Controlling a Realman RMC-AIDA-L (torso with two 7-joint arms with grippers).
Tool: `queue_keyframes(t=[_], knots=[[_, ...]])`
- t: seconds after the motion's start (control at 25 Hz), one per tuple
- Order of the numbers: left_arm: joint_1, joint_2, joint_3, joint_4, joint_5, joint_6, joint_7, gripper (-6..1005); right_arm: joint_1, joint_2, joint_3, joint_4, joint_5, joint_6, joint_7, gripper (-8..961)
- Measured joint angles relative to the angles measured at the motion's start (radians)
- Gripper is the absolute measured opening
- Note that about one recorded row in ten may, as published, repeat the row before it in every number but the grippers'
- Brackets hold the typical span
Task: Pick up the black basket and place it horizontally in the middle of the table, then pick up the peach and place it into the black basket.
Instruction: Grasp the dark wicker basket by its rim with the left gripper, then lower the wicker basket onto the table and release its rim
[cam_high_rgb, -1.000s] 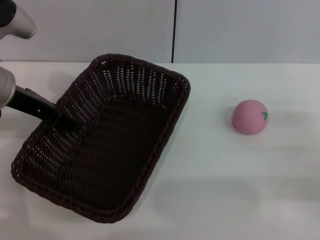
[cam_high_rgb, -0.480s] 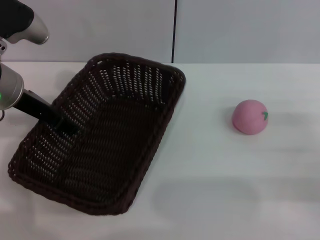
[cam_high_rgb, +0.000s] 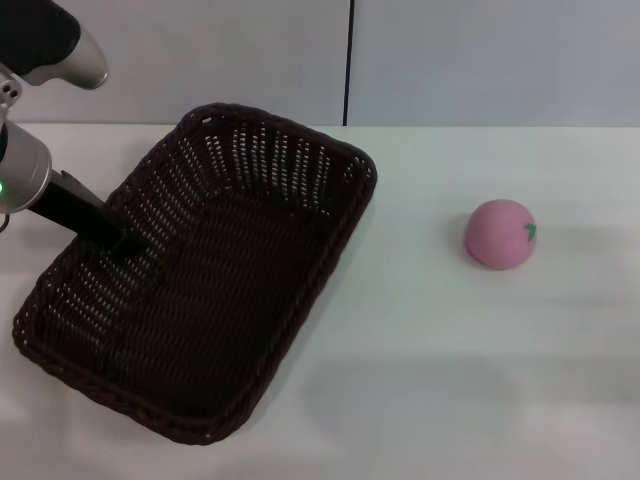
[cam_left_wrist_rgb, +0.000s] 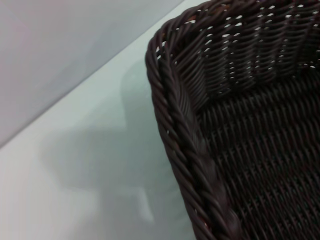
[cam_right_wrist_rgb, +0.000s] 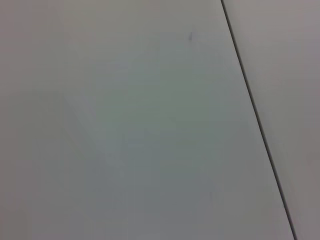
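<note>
Left tool (cam_high_rgb: 128, 243) at black basket (cam_high_rgb: 230, 300) rim

Black basket (cam_high_rgb: 200, 275) perhaps slightly shifted, left tool (cam_high_rgb: 125, 245) gripping.

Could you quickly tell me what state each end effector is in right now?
Left end effector: closing on the black basket's left rim.
Right end effector: not in view.
</note>
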Motion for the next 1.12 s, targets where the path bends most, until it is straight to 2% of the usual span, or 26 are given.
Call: queue_keyframes(t=[0.36,0.64,0.8,1.12], knots=[[-0.034,-0.003,0.199,0.138,-0.028,0.021,0.153,241,-0.006,0.001,0.0,0.0,0.001,-0.011,0.008,735],[-0.083,-0.007,0.276,0.187,-0.098,0.008,0.302,240,-0.01,0.002,0.0,0.001,0.001,-0.024,0.01,735],[-0.094,-0.009,0.376,0.234,-0.102,-0.064,0.42,240,-0.01,0.002,0.0,0.0,0.001,-0.025,0.01,734],[-0.111,-0.009,0.415,0.239,-0.117,-0.134,0.597,230,-0.01,0.002,0.0,0.002,0.001,-0.025,0.011,734]])
